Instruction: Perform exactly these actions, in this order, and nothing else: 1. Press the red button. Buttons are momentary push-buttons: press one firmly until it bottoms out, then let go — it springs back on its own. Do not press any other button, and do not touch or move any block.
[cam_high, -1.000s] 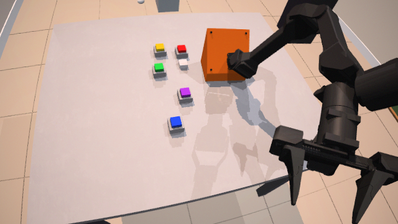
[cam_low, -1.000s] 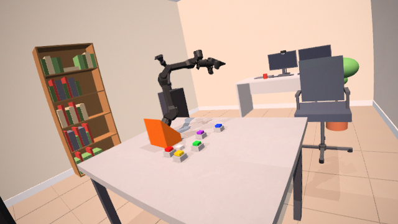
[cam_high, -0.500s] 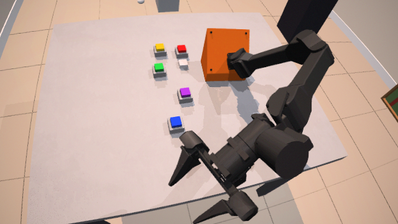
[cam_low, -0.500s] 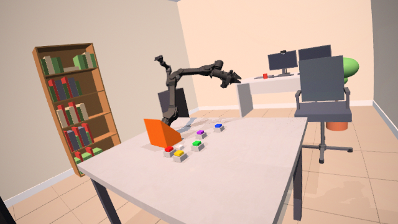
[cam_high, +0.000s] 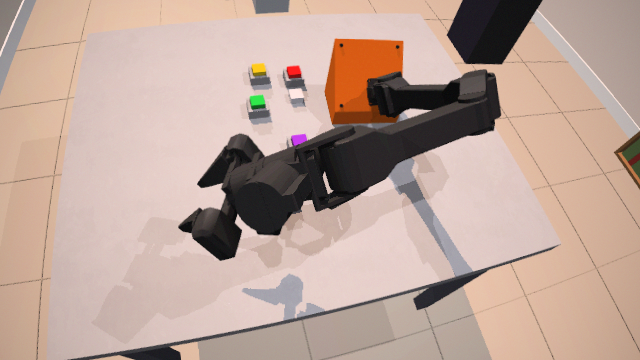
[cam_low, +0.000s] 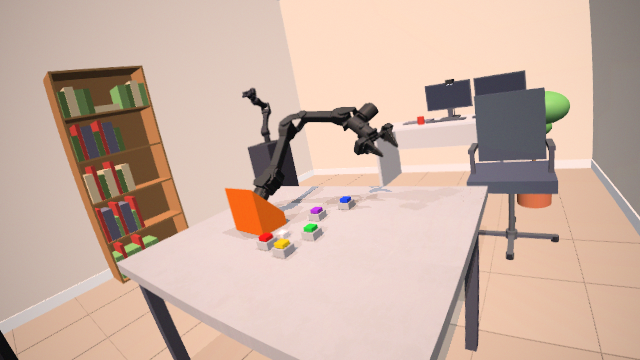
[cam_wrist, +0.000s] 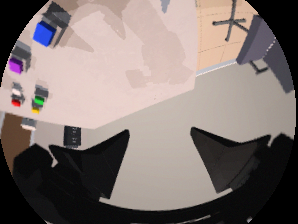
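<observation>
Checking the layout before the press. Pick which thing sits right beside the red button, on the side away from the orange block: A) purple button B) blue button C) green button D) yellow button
D: in the top view the yellow button sits level with the red button, opposite the orange block.

The blue button is totally hidden under the arm (cam_high: 380, 145) in the top view, and the purple button (cam_high: 299, 139) is half covered. In the wrist view, the red button (cam_wrist: 16, 102) at nine o'clock is shrunk to a speck.

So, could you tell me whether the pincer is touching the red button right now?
No, in the exterior view the pincer hangs open, high above the table, far from the red button.
</observation>
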